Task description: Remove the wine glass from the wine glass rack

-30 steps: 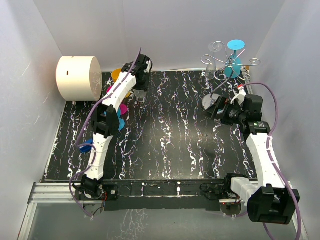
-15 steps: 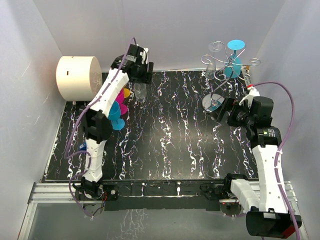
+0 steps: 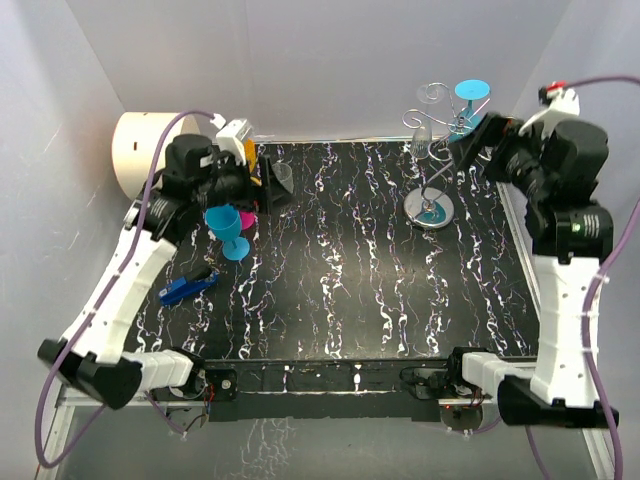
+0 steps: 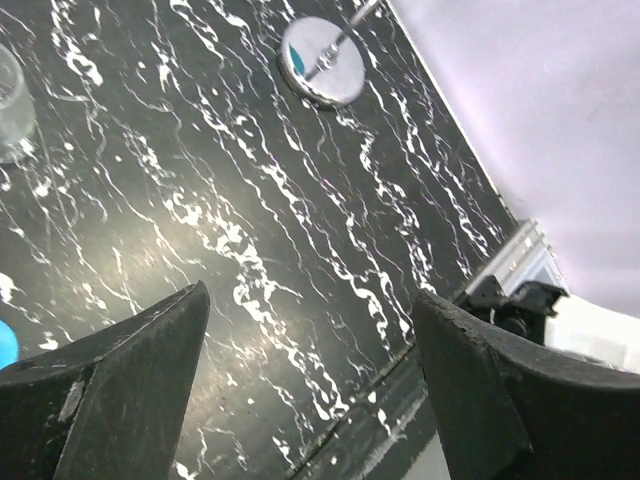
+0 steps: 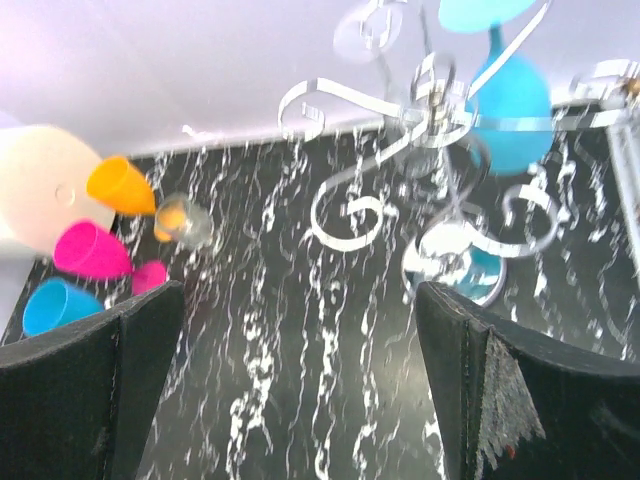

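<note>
Top view: your wine glass (image 3: 472,89) hangs inverted on the wine glass rack (image 3: 416,208), far right. Left wrist: left gripper (image 4: 310,380) spread wide, empty. Right wrist: right gripper (image 5: 300,390) likewise; the glass is probably light and slick, so grasp its bowl.

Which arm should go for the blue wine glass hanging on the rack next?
Right. The right gripper is open at the wine glass rack, facing the blue wine glass; the left gripper is far across the table.
</note>
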